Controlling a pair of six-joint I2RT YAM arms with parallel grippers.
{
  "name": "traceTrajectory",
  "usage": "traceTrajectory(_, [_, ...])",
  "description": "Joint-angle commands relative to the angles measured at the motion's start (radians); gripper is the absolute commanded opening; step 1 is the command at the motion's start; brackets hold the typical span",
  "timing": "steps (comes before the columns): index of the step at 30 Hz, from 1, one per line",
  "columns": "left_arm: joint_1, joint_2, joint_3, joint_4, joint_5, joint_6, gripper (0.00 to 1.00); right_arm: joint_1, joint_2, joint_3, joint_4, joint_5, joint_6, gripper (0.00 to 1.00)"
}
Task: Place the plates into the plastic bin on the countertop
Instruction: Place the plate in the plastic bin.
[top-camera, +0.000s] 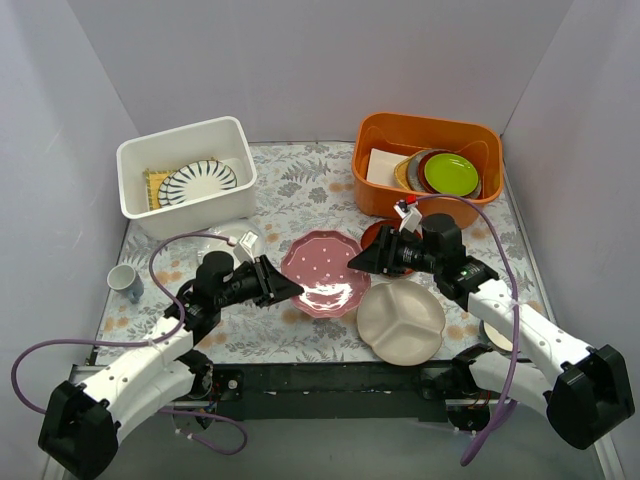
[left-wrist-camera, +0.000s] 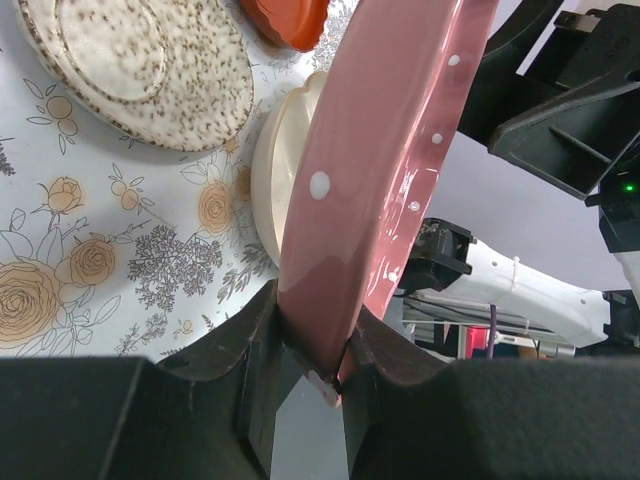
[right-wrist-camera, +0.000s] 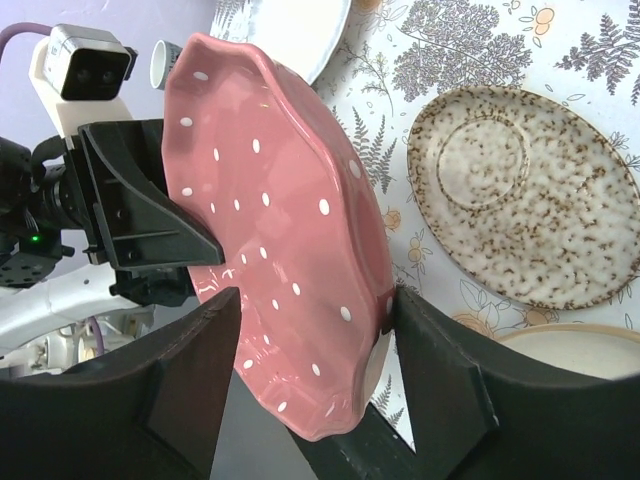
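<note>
While the left gripper (top-camera: 290, 288) is clenched on the pink plate's (top-camera: 325, 272) rim, the right gripper (top-camera: 358, 262) sits at the opposite rim with its jaws spread wider than the plate, so it looks released, not grasping. The plate hangs tilted over the middle of the countertop (top-camera: 300, 190), clear of it, carried by one thin edge pinch. The bin (top-camera: 190, 210) sits at the far-left corner with one striped plate (top-camera: 198, 182) lying in it

Likely failure points:
- Slip: the left wrist view shows the fingers (left-wrist-camera: 250, 370) biting only the outer lip of a glossy, wavy rim. The plate's weight hangs well out from the pinch, so it could pivot or slide out on a quick swing
- Snag: the right fingers (right-wrist-camera: 440, 370) straddle the plate. If the left arm pulls away before the right one backs off, the rim may catch a finger and twist out of the grip
- Drop damage: the cream plate (top-camera: 400, 320) by the near edge and the speckled plate (right-wrist-camera: 525, 210) lie close under it, with the red-brown plate (left-wrist-camera: 285, 20) just beyond, so a fall probably chips something
- Bin entry: the plate is wide, so it may clip the bin's rim, or land hard on the striped plate if let go too high
- Cup (top-camera: 125, 280) at the left edge: the swinging left arm could knock it
</note>
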Motion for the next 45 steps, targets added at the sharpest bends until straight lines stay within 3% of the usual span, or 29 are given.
traceTrajectory(1, [-0.003,-0.009,0.096,0.004,-0.035,0.019,0.00,0.005,-0.037,0.022,0.100,-0.034,0.008,0.70])
traceTrajectory(17, [-0.003,0.185,0.355,-0.048,-0.070,0.099,0.00,0.003,-0.101,0.018,-0.021,0.066,-0.063,0.93])
traceTrajectory(29, [0.018,0.355,0.533,-0.070,-0.113,0.147,0.00,0.002,-0.153,-0.009,-0.009,0.054,-0.090,0.95])
traceTrajectory(45, [0.350,0.607,0.931,-0.192,0.126,0.226,0.00,0.000,-0.196,-0.094,0.010,0.006,-0.095,0.98])
